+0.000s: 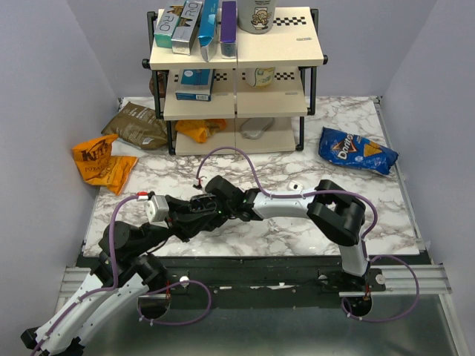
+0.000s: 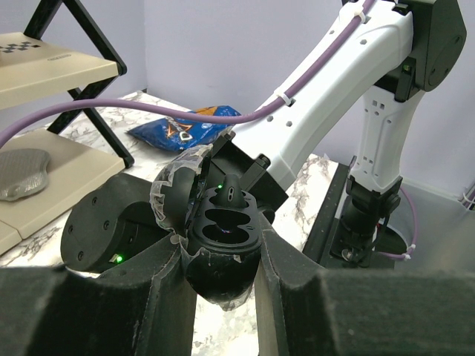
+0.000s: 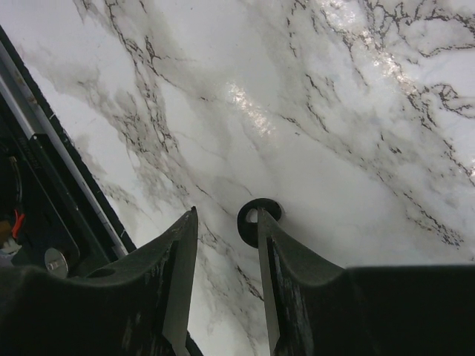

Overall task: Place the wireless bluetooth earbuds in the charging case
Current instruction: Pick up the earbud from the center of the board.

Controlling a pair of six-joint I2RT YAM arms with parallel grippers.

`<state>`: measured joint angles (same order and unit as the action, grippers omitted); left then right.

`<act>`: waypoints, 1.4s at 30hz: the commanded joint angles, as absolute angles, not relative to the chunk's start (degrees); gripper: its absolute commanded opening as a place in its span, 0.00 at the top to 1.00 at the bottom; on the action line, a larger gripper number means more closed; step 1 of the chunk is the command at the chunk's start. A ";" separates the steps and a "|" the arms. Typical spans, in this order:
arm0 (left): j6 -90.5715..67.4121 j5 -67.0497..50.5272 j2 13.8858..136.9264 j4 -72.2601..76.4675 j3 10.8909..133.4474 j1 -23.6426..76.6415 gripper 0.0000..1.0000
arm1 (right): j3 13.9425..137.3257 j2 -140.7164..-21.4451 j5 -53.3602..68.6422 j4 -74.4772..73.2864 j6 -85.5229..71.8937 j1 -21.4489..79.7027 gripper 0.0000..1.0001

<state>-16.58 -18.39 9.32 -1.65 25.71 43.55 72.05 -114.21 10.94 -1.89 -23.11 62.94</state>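
My left gripper [image 1: 194, 215] [image 2: 223, 256] is shut on the charging case [image 2: 221, 278], a glossy black oval held between both fingers with its lid [image 2: 177, 189] open. One tiny black earbud [image 2: 230, 195] sits at the far end of the case's dark inside, and two hollows nearer me look empty. My right gripper [image 1: 210, 194] [image 3: 226, 215] is open with nothing between its fingers, close behind the case above the marble. A small black rounded earbud [image 3: 251, 222] lies on the marble at the tip of one right finger [image 3: 286, 259], partly hidden by it.
A three-tier shelf rack [image 1: 237, 74] with boxes stands at the back. A blue chip bag [image 1: 356, 150] lies at the right, an orange bag [image 1: 100, 159] and a brown bag [image 1: 137, 126] at the left. A small white item [image 1: 295, 185] lies mid-table. Both arms cross near the front edge [image 1: 252, 259].
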 commanded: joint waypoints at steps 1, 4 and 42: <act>-17.14 -17.32 9.14 -1.32 25.40 43.42 1.00 | 70.23 -114.44 6.07 -5.80 -23.38 62.05 0.53; -17.23 -17.31 9.14 -1.49 25.40 43.42 1.00 | 69.87 -114.17 5.36 -6.15 -23.38 61.96 0.53; -17.49 -17.58 9.14 -1.32 25.31 43.42 1.00 | 68.29 -110.13 2.37 -4.57 -23.64 61.00 0.71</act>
<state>-16.99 -18.41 9.32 -1.65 25.67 43.55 68.95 -111.55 3.46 -4.43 -23.57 61.36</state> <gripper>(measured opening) 0.379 0.336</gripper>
